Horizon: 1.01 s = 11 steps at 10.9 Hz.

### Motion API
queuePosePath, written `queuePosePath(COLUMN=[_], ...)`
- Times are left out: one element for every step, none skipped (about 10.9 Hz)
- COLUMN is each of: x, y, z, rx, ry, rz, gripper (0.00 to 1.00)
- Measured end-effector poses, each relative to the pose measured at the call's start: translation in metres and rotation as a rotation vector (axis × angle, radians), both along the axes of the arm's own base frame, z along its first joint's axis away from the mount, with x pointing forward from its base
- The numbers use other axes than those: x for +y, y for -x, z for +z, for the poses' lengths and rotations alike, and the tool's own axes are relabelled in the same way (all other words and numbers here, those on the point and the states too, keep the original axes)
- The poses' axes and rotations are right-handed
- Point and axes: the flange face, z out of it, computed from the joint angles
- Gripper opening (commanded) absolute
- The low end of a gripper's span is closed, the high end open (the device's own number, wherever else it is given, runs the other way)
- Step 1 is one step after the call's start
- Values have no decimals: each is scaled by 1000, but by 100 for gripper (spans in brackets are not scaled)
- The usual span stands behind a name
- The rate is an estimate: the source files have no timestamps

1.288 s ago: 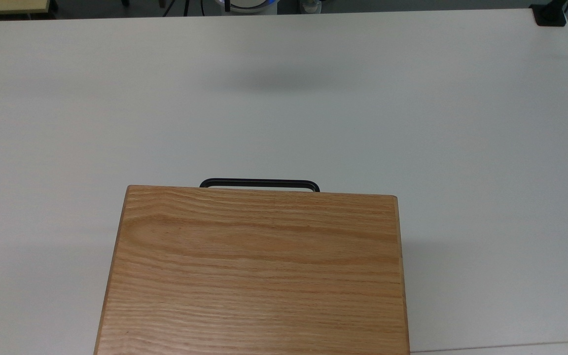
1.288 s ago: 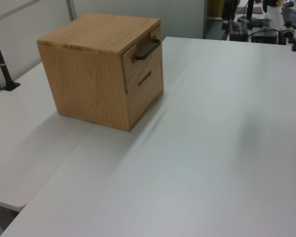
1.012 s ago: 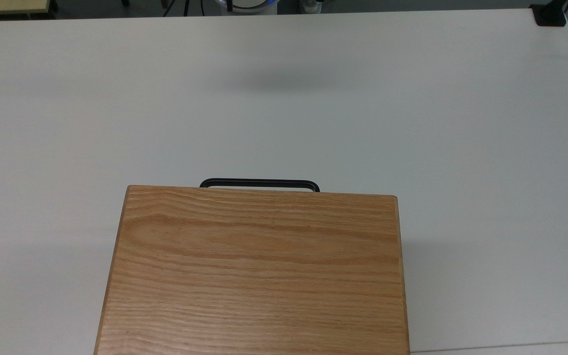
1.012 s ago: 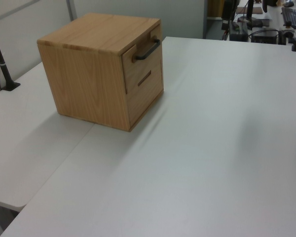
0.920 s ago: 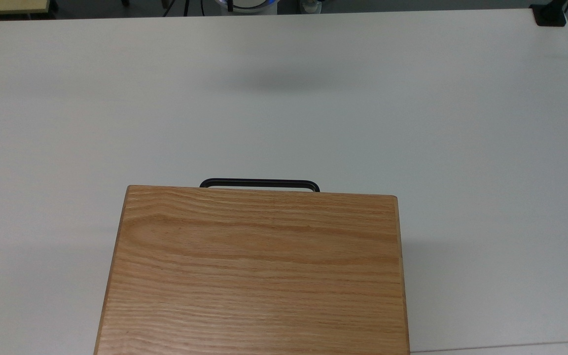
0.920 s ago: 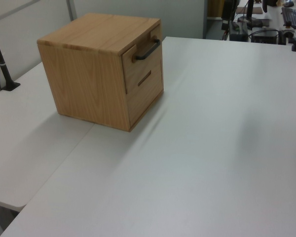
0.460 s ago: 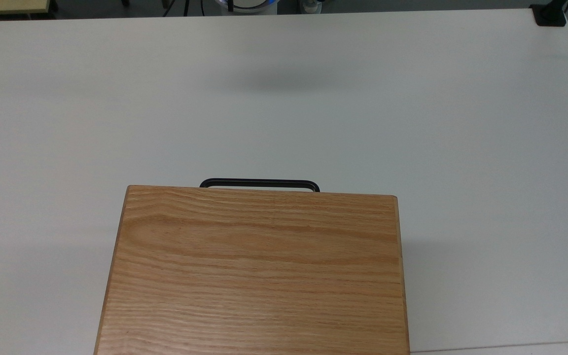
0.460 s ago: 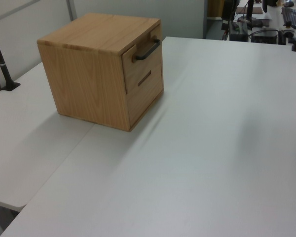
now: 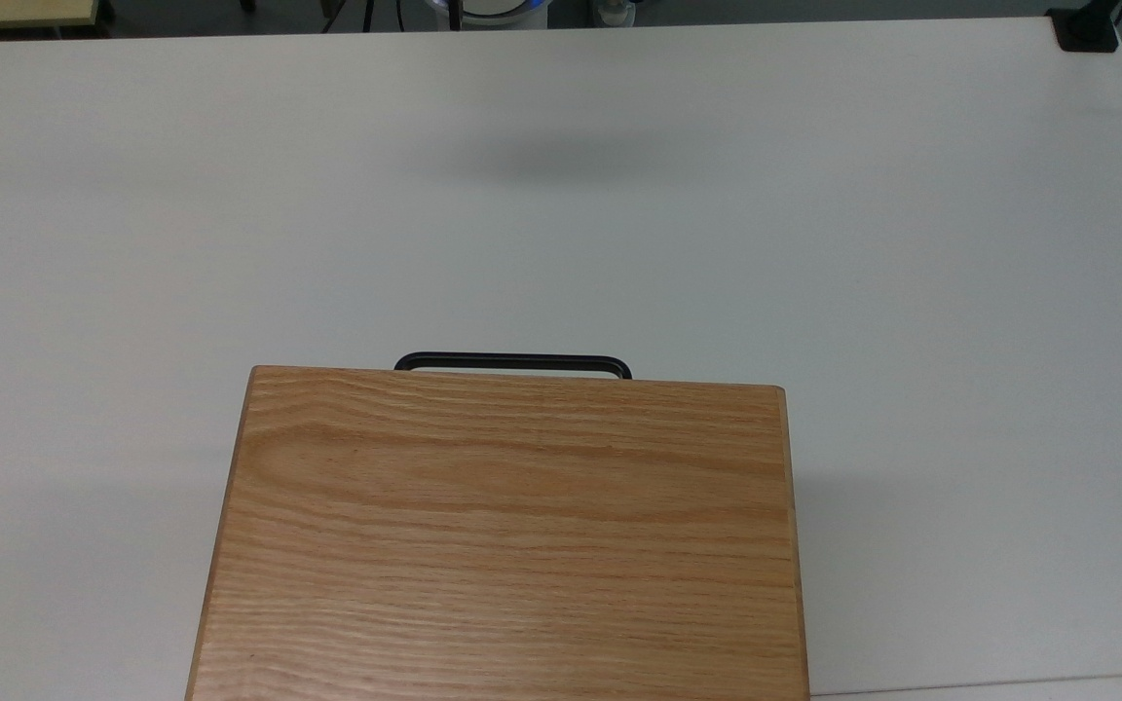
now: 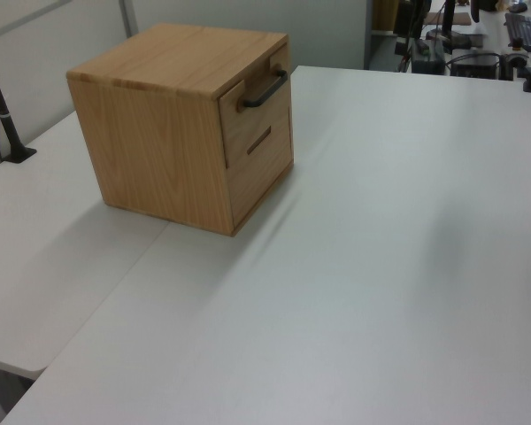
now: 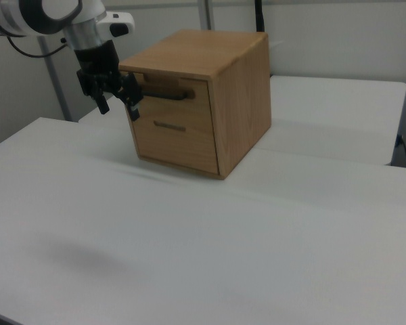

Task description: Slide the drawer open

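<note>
The drawer [image 10: 248, 113] is the upper one in a light oak cabinet [image 10: 159, 150], and its front sits flush with the cabinet face. Its thin black bar handle [image 10: 264, 90] sticks out at the cabinet's front edge [image 9: 512, 361] in the top view, and shows as a dark bar [image 11: 168, 95] in the right view. My gripper [image 11: 118, 108] hangs in the air on a white arm, open, with nothing between its black fingers [image 11: 133, 110]. In the right view it overlaps the cabinet's left corner. Its shadow [image 9: 561, 156] lies far from the handle in the top view.
A second drawer front with a slot pull [image 10: 259, 140] sits below the first. The cabinet's broad oak top [image 9: 503, 535] faces up. The white table [image 9: 814, 243] meets another table at a seam [image 10: 133, 266]. A black pole clamp [image 10: 9, 133] and a black mount [image 9: 1087, 29] stand at the edges.
</note>
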Motion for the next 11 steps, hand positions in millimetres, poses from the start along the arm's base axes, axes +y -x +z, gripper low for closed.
queuePosePath(x=[1,3,5,7,11,14,16,17,18,19,23], y=[-3,-8,-15,-22,-30,-38,-48,-60,-75,-89,-100], z=[-4,-9,-10,-6,-2,1,2,-1,-8,-16,-28], rx=[6,6,-15,-63,-121,-174,-229,-279,-329,-366,-386], ry=[-10,-25,-51,-79,-122,-183,-247,-305,-370,-429,-468], rz=[-11,-43,-118,-207,-312,-434,-560,-680,-798,-890,-959], gripper=[100,100,100,100,100,100,100,100,100,100,85])
